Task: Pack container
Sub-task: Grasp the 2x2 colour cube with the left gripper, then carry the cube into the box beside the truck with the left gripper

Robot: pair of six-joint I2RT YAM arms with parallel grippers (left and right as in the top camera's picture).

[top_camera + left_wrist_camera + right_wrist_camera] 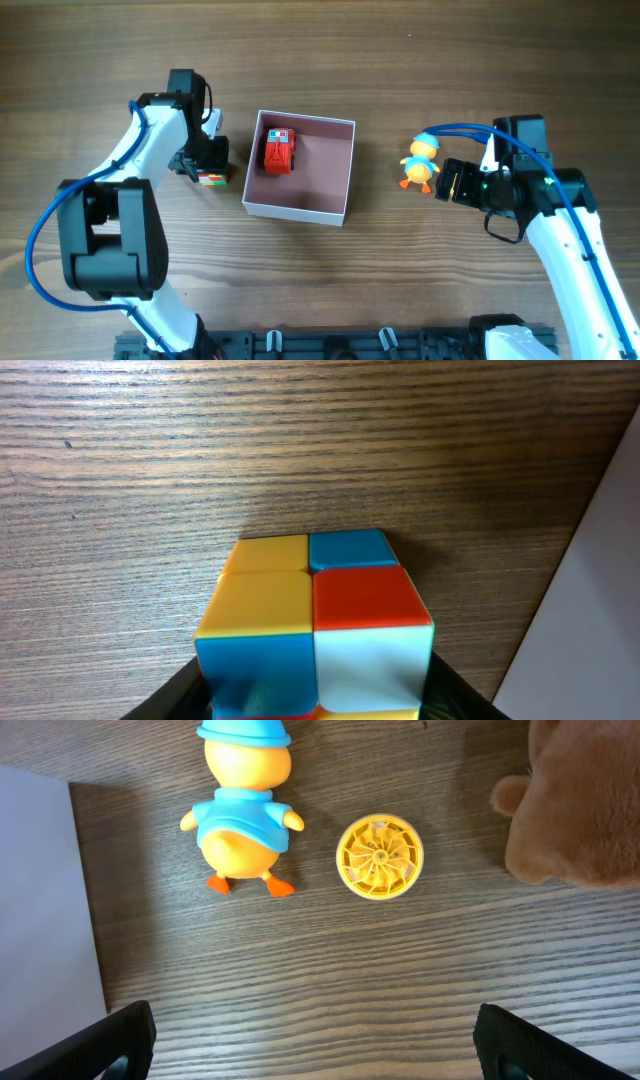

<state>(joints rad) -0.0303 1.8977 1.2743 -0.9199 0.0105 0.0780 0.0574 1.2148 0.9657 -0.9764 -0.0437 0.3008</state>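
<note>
The container (322, 178) is a square shallow box with white walls and a dusty pink inside, at the table's middle. A red toy truck (279, 150) lies in its upper left corner. My left gripper (208, 165) is just left of the box, shut on a colourful puzzle cube (212, 179). In the left wrist view the cube (315, 625) fills the space between the black fingers (315, 705). My right gripper (452, 182) is open and empty, right of a yellow duck toy (420, 160). In the right wrist view the duck (243, 810) lies ahead of the open fingers (315, 1040).
A yellow ribbed disc (379, 856) lies beside the duck, and a brown plush toy (580, 800) is at the upper right; the right arm hides both from overhead. The container's white wall shows at the left wrist view's right edge (590, 610) and the right wrist view's left edge (40, 900).
</note>
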